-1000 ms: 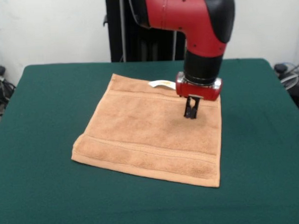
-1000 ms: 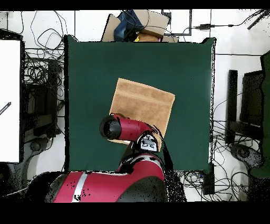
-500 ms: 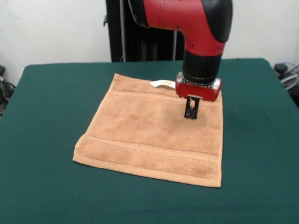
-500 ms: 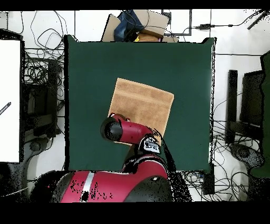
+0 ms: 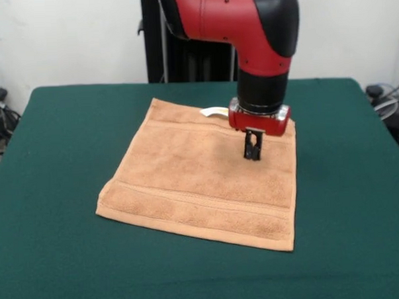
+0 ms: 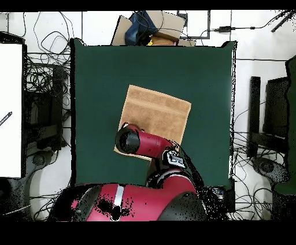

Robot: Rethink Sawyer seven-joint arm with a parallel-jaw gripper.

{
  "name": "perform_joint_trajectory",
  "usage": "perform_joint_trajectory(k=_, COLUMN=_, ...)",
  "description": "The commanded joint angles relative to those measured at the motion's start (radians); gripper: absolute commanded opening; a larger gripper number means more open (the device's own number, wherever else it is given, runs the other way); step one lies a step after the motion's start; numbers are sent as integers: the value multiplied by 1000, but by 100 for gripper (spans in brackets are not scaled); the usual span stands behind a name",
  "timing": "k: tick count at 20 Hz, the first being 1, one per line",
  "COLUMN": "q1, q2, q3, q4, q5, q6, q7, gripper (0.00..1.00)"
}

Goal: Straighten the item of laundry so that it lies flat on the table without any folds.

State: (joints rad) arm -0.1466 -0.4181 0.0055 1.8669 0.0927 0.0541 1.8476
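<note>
The tan towel (image 5: 201, 179) lies spread on the dark green table (image 5: 59, 129), with woven bands along its near and far edges and a white tag (image 5: 214, 111) at its far edge. In the overhead view the towel (image 6: 156, 112) is partly covered by the arm. My gripper (image 5: 252, 151) hangs from the red and black arm over the towel's far right part, its black fingers close together, tips at or just above the cloth. It holds nothing that I can see. In the overhead view the gripper is hidden under the arm's wrist.
Cables and dark equipment (image 6: 43, 110) lie on the floor around the table. A cardboard box with a dark bag (image 6: 151, 26) stands beyond the table's far edge in the overhead view. The pedestal (image 5: 182, 57) rises behind the table.
The arm and gripper have shifted slightly to the left in the front view. The towel has barely moved.
</note>
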Motion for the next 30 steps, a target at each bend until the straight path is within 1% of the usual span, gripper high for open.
perform_joint_trajectory(k=1, q1=32, q2=32, q3=26, q4=61, q5=33, q6=-35, q7=220, gripper=0)
perform_joint_trajectory(k=5, q1=52, q2=-68, q3=4, q4=104, q5=37, q6=21, q7=221, gripper=0)
perform_joint_trajectory(k=7, q1=46, q2=-120, q3=5, q4=128, q5=47, q6=60, q7=224, gripper=0)
perform_joint_trajectory(k=10, q1=60, q2=-208, q3=-12, q4=149, q5=55, q6=142, q7=211, gripper=0)
perform_joint_trajectory(k=13, q1=67, q2=-245, q3=-26, q4=154, q5=61, q6=180, q7=207, gripper=0)
perform_joint_trajectory(k=16, q1=66, q2=-232, q3=-25, q4=148, q5=66, q6=164, q7=212, gripper=0)
perform_joint_trajectory(k=18, q1=47, q2=-216, q3=-17, q4=141, q5=69, q6=130, q7=219, gripper=0)
perform_joint_trajectory(k=22, q1=12, q2=-171, q3=-12, q4=96, q5=59, q6=124, q7=190, gripper=0)
perform_joint_trajectory(k=25, q1=-4, q2=-142, q3=2, q4=95, q5=52, q6=92, q7=186, gripper=0)
perform_joint_trajectory(k=29, q1=-14, q2=-138, q3=-11, q4=56, q5=56, q6=136, q7=169, gripper=0)
perform_joint_trajectory(k=30, q1=-17, q2=-145, q3=-3, q4=75, q5=54, q6=129, q7=174, gripper=0)
